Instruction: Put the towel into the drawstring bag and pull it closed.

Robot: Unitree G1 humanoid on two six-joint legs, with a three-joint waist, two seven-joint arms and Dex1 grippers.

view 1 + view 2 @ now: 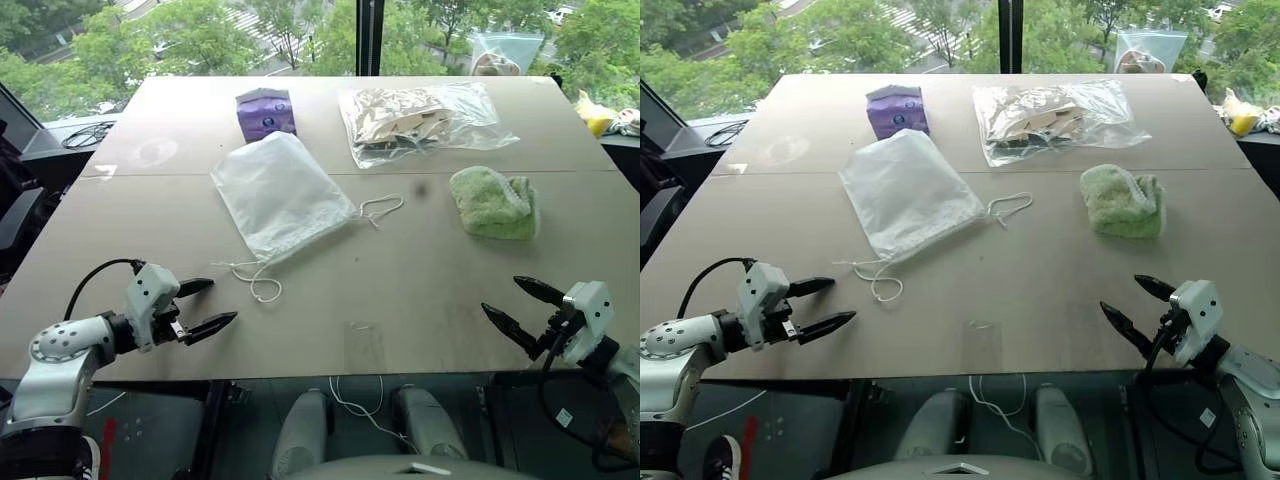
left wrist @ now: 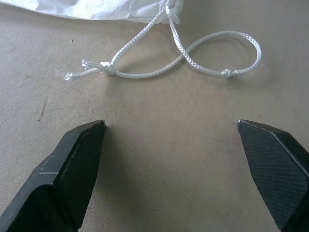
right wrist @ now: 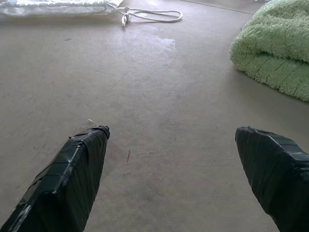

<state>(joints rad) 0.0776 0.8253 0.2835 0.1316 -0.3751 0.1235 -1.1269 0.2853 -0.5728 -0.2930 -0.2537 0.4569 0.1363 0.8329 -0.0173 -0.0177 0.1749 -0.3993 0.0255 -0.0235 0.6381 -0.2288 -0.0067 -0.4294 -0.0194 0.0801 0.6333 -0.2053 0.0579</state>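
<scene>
At the near edge of the desk [image 1: 420, 290] both grippers hover low with nothing in them. The left gripper [image 1: 203, 306] has its two black fingers [image 2: 72, 169] spread wide apart, empty, aimed inward across the desk. Just beyond its fingertips lies a looped white cord [image 2: 193, 53] with knotted ends, running back into the mouth of the drawstring bag [image 1: 280, 192]. The right gripper [image 1: 518, 305] also stands with its fingers [image 3: 72, 174] parted wide and bare desk between them.

Ahead of the right fingers, and a little to their outer side, sits the towel [image 1: 493, 203], a bunched light green fluffy lump with a paler edge, resting on the desk, well apart from both grippers. The bag lies flat, farther out from the left fingers and toward the middle, its mouth turned to the near side; a second cord loop [image 1: 381, 209] trails from its corner toward the towel without reaching it. Towel and bag lie apart.

Beyond the bag stands a small purple packet [image 1: 265, 112]. Past the towel, toward the far edge, lies a clear plastic bag of beige items [image 1: 415, 120].
</scene>
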